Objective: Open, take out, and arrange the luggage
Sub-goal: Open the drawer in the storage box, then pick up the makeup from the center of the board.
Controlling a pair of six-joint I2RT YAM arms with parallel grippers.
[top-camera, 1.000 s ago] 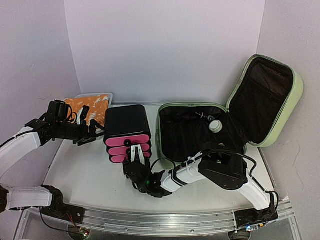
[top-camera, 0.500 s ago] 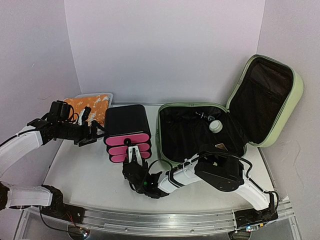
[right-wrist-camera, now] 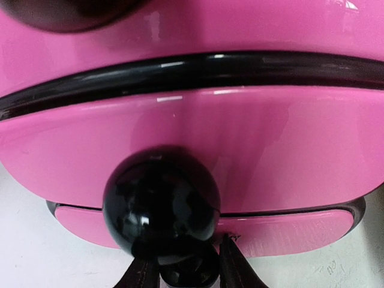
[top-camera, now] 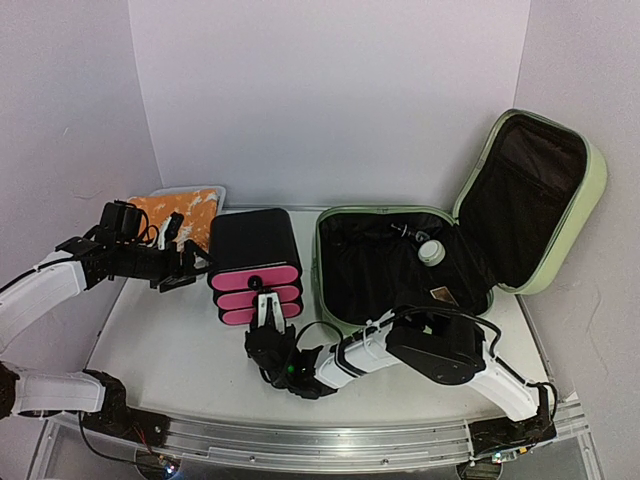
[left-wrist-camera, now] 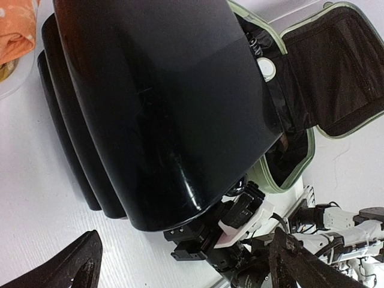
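The luggage, a light-green suitcase, lies open at the right with its lid propped up and its black lining showing; its rim also appears in the left wrist view. A white-capped bottle lies inside. Left of it stands a black drawer box with pink fronts. My right gripper is at the box's lowest drawer, its fingers pressed on both sides of a small black knob under a larger knob. My left gripper is open beside the box's left side, holding nothing.
A white basket with an orange patterned cloth sits at the back left, behind my left arm. Walls close in the table at the back and both sides. The right arm's forearm stretches low across the front of the suitcase.
My right gripper has crept a little left and toward the box, and its jaws have closed in on the bottom drawer's knob. The left arm has stayed put.
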